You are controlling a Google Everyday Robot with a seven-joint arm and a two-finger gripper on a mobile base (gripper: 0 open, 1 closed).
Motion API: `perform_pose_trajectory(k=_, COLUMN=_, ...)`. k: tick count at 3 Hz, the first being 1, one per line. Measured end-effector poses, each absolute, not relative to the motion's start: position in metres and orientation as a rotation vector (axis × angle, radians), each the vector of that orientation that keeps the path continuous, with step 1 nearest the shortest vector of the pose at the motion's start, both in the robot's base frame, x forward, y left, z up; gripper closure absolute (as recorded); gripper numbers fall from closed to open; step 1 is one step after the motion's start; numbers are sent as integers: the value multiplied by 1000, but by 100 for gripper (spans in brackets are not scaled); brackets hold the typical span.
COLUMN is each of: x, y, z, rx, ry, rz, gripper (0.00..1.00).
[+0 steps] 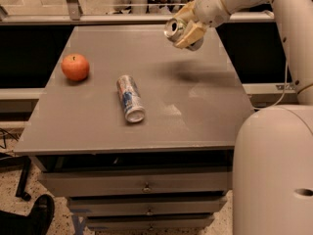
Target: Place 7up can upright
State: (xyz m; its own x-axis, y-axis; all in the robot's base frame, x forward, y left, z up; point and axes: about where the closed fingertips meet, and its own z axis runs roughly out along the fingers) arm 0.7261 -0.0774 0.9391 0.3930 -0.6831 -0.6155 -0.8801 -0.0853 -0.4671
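My gripper (pixel 185 27) is above the far right part of the grey table (pixel 205 116) and is shut on the 7up can (pixel 177 29). The can is held in the air, tilted on its side, with its silver top facing left toward the camera. The cream fingers (pixel 192 32) wrap around its body, so most of the label is hidden. A dark shadow lies on the table below and to the right of it.
A slim silver can with blue and red print (pixel 130 98) lies on its side near the table's middle. An orange-red fruit (pixel 75 66) sits at the left. The robot's white body (pixel 274 170) stands at the table's right front. Drawers are below the tabletop.
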Motion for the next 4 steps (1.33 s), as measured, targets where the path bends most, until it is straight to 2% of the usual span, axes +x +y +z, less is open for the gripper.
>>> perform_pose_trajectory(k=2, x=712, y=-80, z=941, rx=-1431, ry=1356, rz=581, gripper=100)
perform_pose_trajectory(k=4, x=694, y=-84, z=942, rx=-999, ry=1301, rz=731, gripper=100)
